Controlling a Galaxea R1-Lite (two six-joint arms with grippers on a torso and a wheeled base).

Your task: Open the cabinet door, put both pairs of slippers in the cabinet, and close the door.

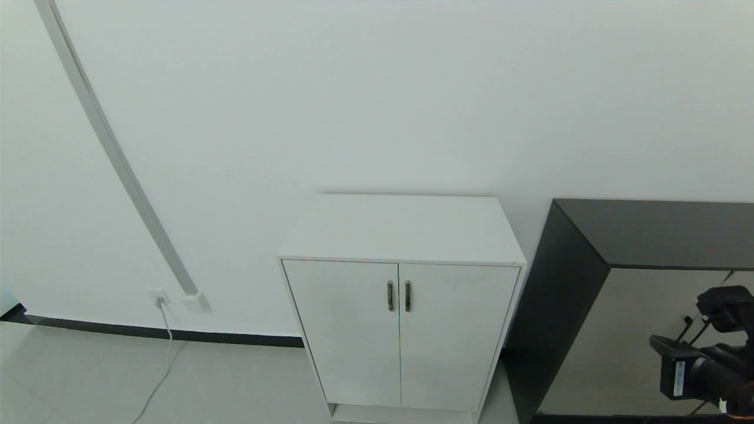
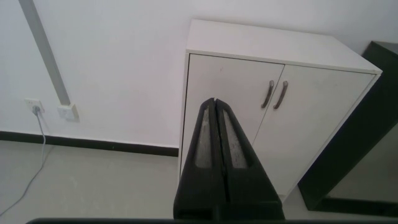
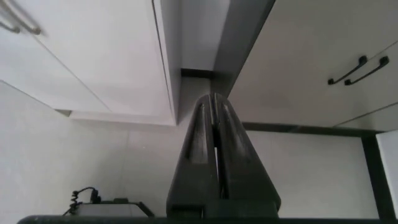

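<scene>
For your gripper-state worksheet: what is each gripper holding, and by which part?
Nothing is held. The left gripper and the right gripper are both shut, empty.

White cabinet stands against white wall. Left door and right door both shut. Two dark handles upright, side by side where doors meet. Black cabinet just beside it on right, with shiny front. Grey strip slants down wall to small white box. Socket near box. Grey cable hangs from socket to floor. Black skirting runs along wall bottom. Black right arm low at right edge, in front of black cabinet.
</scene>
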